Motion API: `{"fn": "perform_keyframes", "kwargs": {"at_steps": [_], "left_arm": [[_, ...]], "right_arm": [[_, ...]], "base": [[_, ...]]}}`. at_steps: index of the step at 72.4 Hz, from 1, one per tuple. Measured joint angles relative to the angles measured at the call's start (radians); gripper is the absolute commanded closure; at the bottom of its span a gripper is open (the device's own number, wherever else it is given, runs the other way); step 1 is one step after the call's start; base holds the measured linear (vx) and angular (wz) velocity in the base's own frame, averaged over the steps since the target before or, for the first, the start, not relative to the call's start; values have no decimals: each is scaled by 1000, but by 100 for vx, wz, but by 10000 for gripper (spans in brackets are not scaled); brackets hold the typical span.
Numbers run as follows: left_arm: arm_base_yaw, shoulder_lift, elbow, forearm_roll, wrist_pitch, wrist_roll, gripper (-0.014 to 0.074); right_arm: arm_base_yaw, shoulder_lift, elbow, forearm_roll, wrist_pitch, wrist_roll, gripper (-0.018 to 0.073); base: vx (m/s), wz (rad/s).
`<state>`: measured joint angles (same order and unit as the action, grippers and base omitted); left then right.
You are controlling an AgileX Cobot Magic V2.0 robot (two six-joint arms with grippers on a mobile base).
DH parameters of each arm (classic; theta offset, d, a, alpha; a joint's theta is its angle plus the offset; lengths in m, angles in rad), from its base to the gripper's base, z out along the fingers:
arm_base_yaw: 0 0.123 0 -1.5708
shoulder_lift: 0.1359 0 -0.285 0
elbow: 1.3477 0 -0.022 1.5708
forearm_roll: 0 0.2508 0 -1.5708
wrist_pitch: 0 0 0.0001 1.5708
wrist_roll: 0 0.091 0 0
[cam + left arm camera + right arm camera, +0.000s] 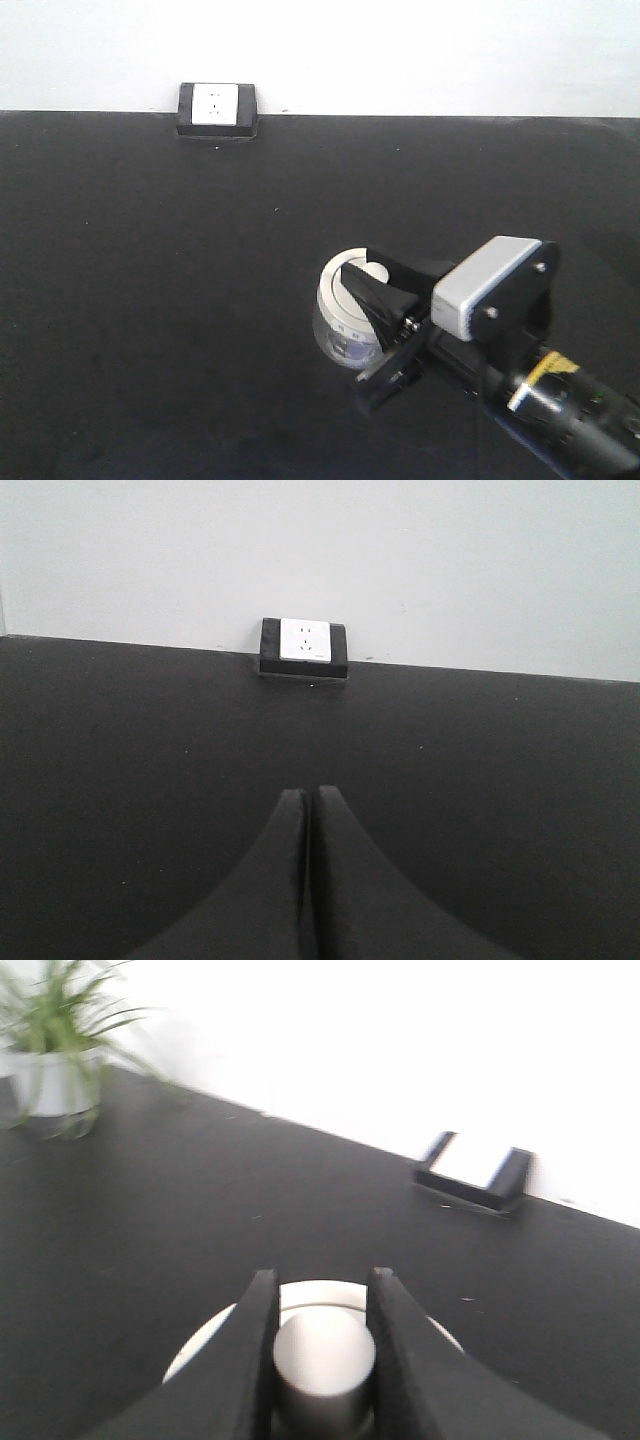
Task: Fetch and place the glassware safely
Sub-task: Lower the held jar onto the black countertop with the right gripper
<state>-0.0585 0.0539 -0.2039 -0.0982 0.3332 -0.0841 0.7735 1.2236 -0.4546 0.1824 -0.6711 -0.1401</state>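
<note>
The glass jar [340, 335] is small, squat and clear, with a cream-white lid [340, 272] and a central knob [324, 1355]. It is on or just above the black table [150, 300], right of centre; I cannot tell which. My right gripper [375, 305] comes in from the lower right and is shut on the lid's knob, one black finger [250, 1350] on each side of it. In the right wrist view [320, 1285] the lid's rim [320, 1294] shows behind the fingers. My left gripper [305, 795] is shut and empty over bare table; it does not show in the front view.
A black block with a white socket face [216, 108] stands at the table's far edge against the white wall; it also shows in the left wrist view [305, 648] and the right wrist view [472, 1170]. A potted green plant [55, 1055] stands at the far left.
</note>
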Motion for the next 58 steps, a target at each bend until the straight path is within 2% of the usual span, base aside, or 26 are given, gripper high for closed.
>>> {"fn": "perform_keyframes", "kwargs": {"at_steps": [9,15,32,58], "left_arm": [[0,0,0,0,0,0,603],[0,0,0,0,0,0,603],[0,0,0,0,0,0,603],[0,0,0,0,0,0,603]], "right_arm": [[0,133,-7,106,-130,-40,560],[0,212,-33,145,-161,-73,560],[0,391,-149,158,-168,-100,560],[0,549,-274,200,-180,-100,560]], "base": [[0,0],[0,0],[0,0],[0,0]]}}
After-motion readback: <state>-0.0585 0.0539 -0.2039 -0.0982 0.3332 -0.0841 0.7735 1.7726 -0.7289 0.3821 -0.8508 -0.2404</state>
